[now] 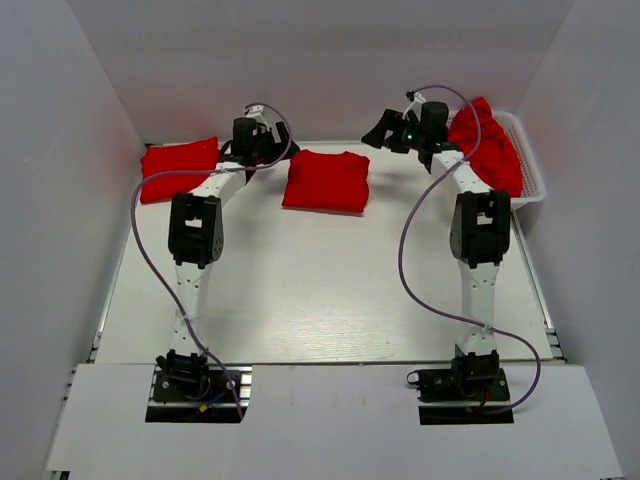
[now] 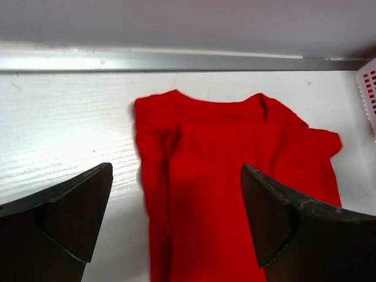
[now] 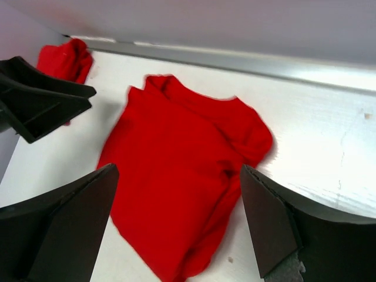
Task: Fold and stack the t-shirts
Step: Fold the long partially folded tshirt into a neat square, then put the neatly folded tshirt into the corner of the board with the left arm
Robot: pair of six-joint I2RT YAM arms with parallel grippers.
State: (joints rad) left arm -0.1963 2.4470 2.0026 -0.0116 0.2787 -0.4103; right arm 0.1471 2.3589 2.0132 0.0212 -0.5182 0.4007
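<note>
A folded red t-shirt (image 1: 326, 181) lies at the far middle of the white table (image 1: 330, 300), with the left gripper (image 2: 176, 173) and the right gripper (image 3: 179, 170) hovering over it, jaws spread wide and holding nothing. A second folded red bundle (image 1: 180, 168) sits far left, its layer count unclear. A heap of red t-shirts (image 1: 492, 150) in the white basket (image 1: 535, 185) at far right is partly hidden behind the right arm (image 1: 480, 225).

Near and middle table (image 1: 330, 290) is bare, with a wide lane between the two arms. The far strip is crowded: a folded t-shirt (image 1: 326, 181) lies flat at far centre, flanked by the left gripper (image 1: 262, 145) and the right gripper (image 1: 395, 130), both spread wide. A second folded t-shirt (image 1: 180, 157) fills the far left corner, and a white basket (image 1: 533, 180) holding a heap of red t-shirts (image 1: 485, 145) blocks the far right corner by the side wall.
</note>
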